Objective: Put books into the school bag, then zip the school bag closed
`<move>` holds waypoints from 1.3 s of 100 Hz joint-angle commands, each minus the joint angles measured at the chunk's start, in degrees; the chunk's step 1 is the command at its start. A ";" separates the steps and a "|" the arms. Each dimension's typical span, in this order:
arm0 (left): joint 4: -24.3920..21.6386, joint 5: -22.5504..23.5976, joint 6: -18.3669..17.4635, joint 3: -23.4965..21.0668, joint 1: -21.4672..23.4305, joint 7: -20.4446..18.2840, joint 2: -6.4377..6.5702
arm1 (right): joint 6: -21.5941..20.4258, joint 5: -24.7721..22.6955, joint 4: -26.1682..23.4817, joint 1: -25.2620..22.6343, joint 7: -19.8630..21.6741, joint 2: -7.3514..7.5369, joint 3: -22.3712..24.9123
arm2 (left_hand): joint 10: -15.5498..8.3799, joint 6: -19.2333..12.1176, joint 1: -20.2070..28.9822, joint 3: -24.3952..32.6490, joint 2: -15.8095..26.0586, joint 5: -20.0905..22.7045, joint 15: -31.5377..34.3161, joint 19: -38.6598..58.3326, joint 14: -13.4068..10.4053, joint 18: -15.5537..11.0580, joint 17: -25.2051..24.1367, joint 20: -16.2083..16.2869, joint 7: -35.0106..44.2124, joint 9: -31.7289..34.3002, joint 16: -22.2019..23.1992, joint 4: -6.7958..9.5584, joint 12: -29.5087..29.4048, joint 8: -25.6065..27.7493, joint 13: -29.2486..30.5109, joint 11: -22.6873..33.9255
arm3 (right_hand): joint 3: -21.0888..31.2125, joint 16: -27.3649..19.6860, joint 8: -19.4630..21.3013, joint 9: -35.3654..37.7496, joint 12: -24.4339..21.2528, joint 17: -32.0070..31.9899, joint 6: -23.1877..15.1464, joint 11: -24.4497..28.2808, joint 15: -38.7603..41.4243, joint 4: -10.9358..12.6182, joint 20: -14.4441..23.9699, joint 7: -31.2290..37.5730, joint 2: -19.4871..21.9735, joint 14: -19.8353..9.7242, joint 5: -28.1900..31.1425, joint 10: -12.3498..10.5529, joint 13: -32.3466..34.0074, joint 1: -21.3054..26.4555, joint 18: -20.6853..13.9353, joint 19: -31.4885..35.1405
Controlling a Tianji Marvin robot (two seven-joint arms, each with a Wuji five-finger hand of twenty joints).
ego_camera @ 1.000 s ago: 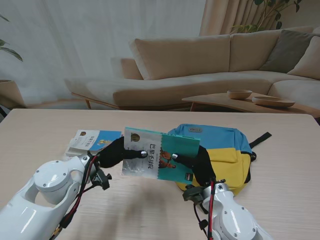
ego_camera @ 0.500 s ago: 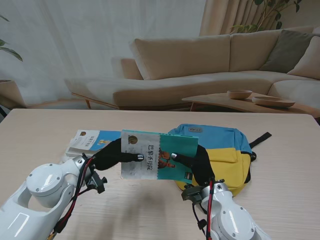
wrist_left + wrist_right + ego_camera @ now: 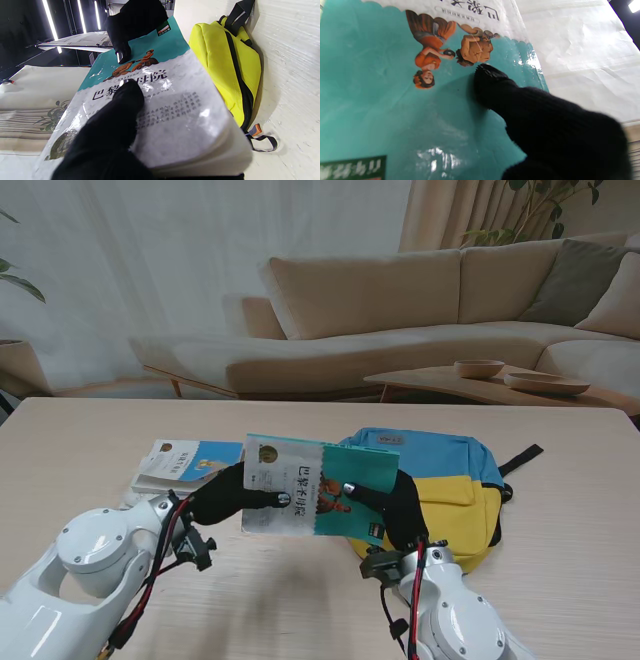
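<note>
Room: beige sofa (image 3: 420,310) across the upper half of the stand view, low side table (image 3: 480,385) with two bowls at upper right.
Surface: pale wooden table (image 3: 90,440) filling the lower half; bare wood wide open at far left, far right and along the bottom centre.
Book in hand: teal and white book (image 3: 318,488) at frame centre, lifted off the table, cover up, its right edge overlapping the bag's left side.
Left hand (image 3: 228,493): black-gloved, clamped on the book's white left end, thumb tip pressed on the cover.
Right hand (image 3: 392,510): black-gloved, clamped on the teal right end, one fingertip on the cover near the printed figures.
School bag (image 3: 455,490): blue above, yellow beneath, lying flat right of centre, black strap reaching toward the right; whether the zip stands open, cannot tell.
Other books (image 3: 185,463): small stack left of centre, flat on the table, just beyond the left hand.
</note>
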 commanded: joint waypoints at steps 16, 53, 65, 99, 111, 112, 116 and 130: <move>0.98 -2.47 -1.25 0.90 -0.84 -4.26 -0.22 | 0.13 -0.05 -0.86 -0.54 1.91 -0.49 -0.16 | -1.46 -8.44 9.22 3.85 7.63 9.45 9.39 4.63 2.89 3.04 4.34 5.31 10.32 5.36 4.81 1.86 6.01 14.05 4.80 8.85 | 1.16 1.70 -8.02 -1.78 -2.34 -3.13 -11.85 0.04 -3.32 0.96 1.22 14.67 10.79 -0.60 4.72 -0.72 -3.04 6.68 -2.64 -0.89; -0.46 -1.46 -4.42 -1.05 1.05 1.81 -1.20 | 1.96 -1.11 -0.82 -0.99 8.02 1.03 2.33 | -4.71 -9.48 9.22 5.10 11.04 10.52 25.33 12.09 4.41 4.97 14.29 17.81 19.82 3.30 12.42 2.87 14.25 33.35 10.12 24.67 | -6.20 1.24 -25.88 -28.24 -4.94 -25.89 -8.40 -3.97 -13.29 7.67 4.03 1.05 11.15 -5.52 -28.26 -5.05 -26.10 -16.21 -5.76 -9.35; -0.68 -1.15 -6.39 -1.89 1.81 3.57 -1.45 | 1.59 -3.02 -0.45 -0.81 8.55 1.28 2.96 | -5.21 -9.81 9.23 5.11 11.40 11.04 26.49 12.56 4.07 4.80 14.38 19.06 20.38 3.35 13.51 3.03 15.15 36.50 10.40 26.42 | -12.09 -0.05 -26.97 -38.13 -5.47 -31.56 -8.39 -5.29 -16.81 7.19 2.61 1.81 11.98 -8.17 -36.54 -6.68 -33.38 -18.71 -7.33 -12.76; -3.29 1.88 -10.10 -5.65 5.64 7.70 -1.66 | 1.73 -12.34 0.96 -0.62 10.56 2.39 6.87 | -5.41 -10.15 9.22 4.90 11.61 11.54 26.95 12.43 3.70 4.84 14.37 20.29 20.28 3.52 14.14 3.22 15.14 39.08 10.69 27.64 | -14.48 -1.11 -28.88 -39.04 -6.35 -34.47 -8.66 -6.29 -18.89 7.60 1.20 2.27 11.47 -9.60 -37.73 -8.16 -35.79 -19.57 -7.82 -15.12; -4.09 3.72 -11.41 -6.80 7.33 9.40 -1.72 | 2.96 -20.03 2.08 0.32 12.62 3.37 8.49 | -5.36 -10.19 9.23 5.01 11.55 11.71 26.91 12.25 3.68 4.76 14.45 20.30 20.22 3.59 14.19 3.26 15.04 39.51 10.71 27.71 | -12.26 -1.50 -29.56 -37.86 -6.84 -34.33 -8.65 -7.33 -19.56 8.57 0.97 2.26 11.43 -9.87 -36.76 -8.53 -35.38 -18.43 -8.09 -15.16; -4.15 3.80 -11.48 -6.89 7.46 9.47 -1.72 | 3.04 -20.66 2.17 0.39 12.73 3.45 8.58 | -5.38 -10.17 9.22 4.99 11.58 11.69 26.91 12.23 3.68 4.78 14.44 20.30 20.20 3.60 14.20 3.25 15.04 39.53 10.71 27.72 | -11.97 -1.52 -29.60 -37.58 -6.89 -34.25 -8.68 -7.45 -19.58 8.65 0.94 2.33 11.35 -9.89 -36.52 -8.45 -35.24 -18.32 -8.18 -15.18; -4.38 4.14 -11.80 -7.28 8.02 9.84 -1.74 | 3.43 -23.58 2.46 0.63 13.31 3.80 8.99 | -5.38 -10.17 9.23 5.04 11.52 11.82 26.91 12.22 3.73 4.85 14.49 20.30 20.20 3.67 14.20 3.26 15.06 39.63 10.81 27.80 | -10.58 -1.65 -29.82 -36.74 -6.98 -33.93 -8.41 -7.77 -19.80 8.96 0.87 2.37 11.26 -9.80 -35.80 -8.25 -34.72 -17.94 -8.23 -15.15; -4.99 5.78 -13.40 -8.29 9.95 11.09 -1.74 | 4.62 -33.93 3.43 1.23 16.93 5.45 10.05 | -5.35 -10.25 9.23 5.08 11.44 11.81 26.83 12.19 3.77 4.90 14.50 20.33 20.03 3.64 14.18 3.20 15.05 39.83 10.85 27.82 | -8.54 -1.59 -29.87 -34.84 -6.90 -32.60 -8.55 -7.67 -19.56 9.66 0.96 2.73 12.00 -9.66 -34.03 -7.84 -33.34 -17.45 -7.96 -14.71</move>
